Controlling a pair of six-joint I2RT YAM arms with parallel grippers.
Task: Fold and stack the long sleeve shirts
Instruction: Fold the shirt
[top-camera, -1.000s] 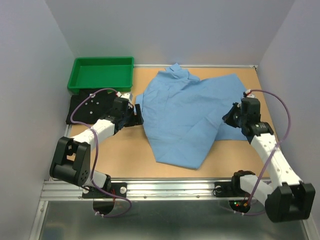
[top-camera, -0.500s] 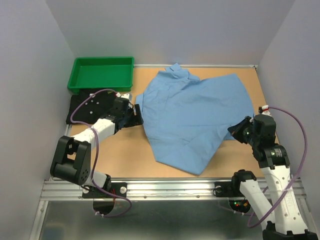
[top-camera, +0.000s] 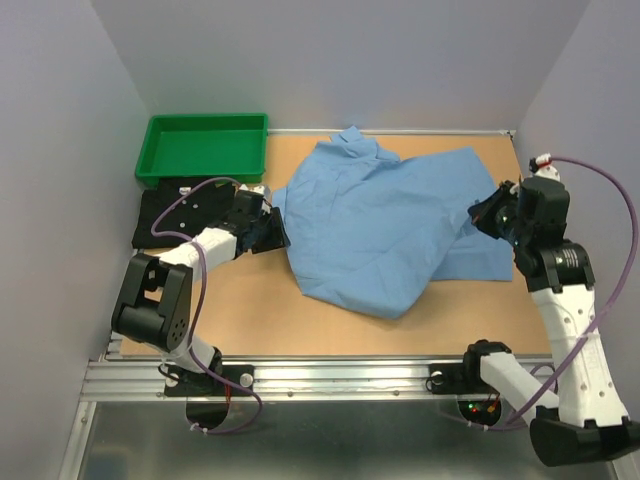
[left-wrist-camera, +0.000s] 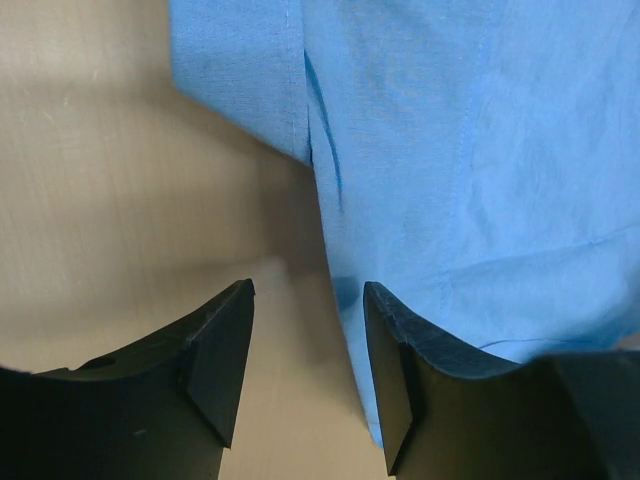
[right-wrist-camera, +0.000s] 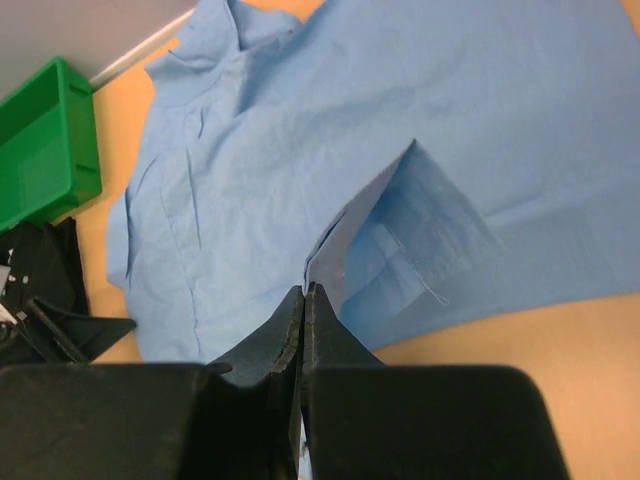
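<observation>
Light blue collared cloth shirt lies spread over the middle of the brown wooden tabletop. It reaches from beside the left arm across to the right edge. Collar points toward the far edge; a rumpled lobe of cloth points toward the near edge. Creased, with parts lying doubled over.

Left fingers sit low at the shirt's left edge. In the left wrist view they are spread. The hem of the light blue shirt runs down between them. One finger is over cloth, the other over bare tabletop. Nothing is caught between them.

Right fingers are near the right edge of the tabletop, at the shirt's right side. In the right wrist view they are pressed together on a fold of the blue cloth. The fold rises to their tips as a raised flap. The rest of the shirt lies flat beyond, toward the far left corner.

Black cloth shirt lies flat along the left edge of the tabletop, partly under the left arm. It is apart from both pairs of fingers. Cannot tell whether it touches the blue shirt.

Green rectangular plastic tray sits in the far left corner, just beyond the black shirt. It also shows at the left edge of the right wrist view.
</observation>
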